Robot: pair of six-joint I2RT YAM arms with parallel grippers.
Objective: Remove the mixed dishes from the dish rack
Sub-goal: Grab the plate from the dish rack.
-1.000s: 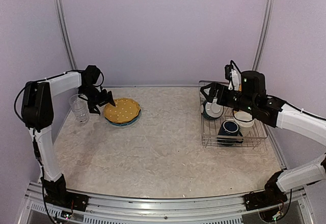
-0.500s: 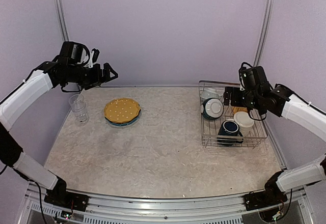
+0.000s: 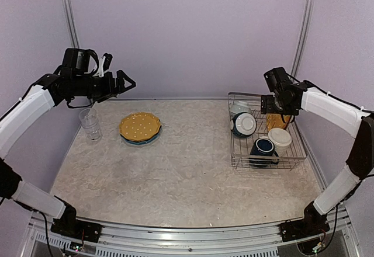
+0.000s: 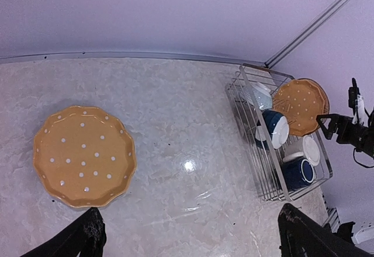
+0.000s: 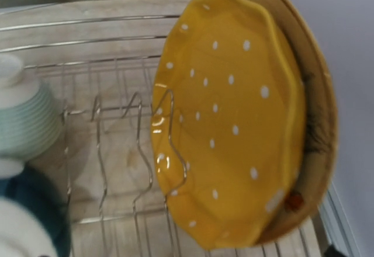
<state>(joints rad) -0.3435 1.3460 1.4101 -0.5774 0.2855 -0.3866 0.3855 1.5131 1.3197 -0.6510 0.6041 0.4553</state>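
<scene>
The silver wire dish rack stands at the right. It holds a teal bowl on its side, a dark blue mug, a cream mug and an upright orange-yellow dotted plate leaning on a tan plate. My right gripper hovers over the rack's back right, close to those plates. Its fingers do not show in the right wrist view. My left gripper is open and empty, raised high at the back left. An orange-yellow plate on a blue plate and a clear glass tumbler stand on the table.
A pale ribbed dish sits at the rack's back left. Wavy upright dividers stand just in front of the yellow plate. The purple back wall and a metal corner post are close behind the rack.
My left arm has lifted from beside the tumbler and stacked plates to high at the back left. My right gripper has moved from the teal bowl to the upright plates.
</scene>
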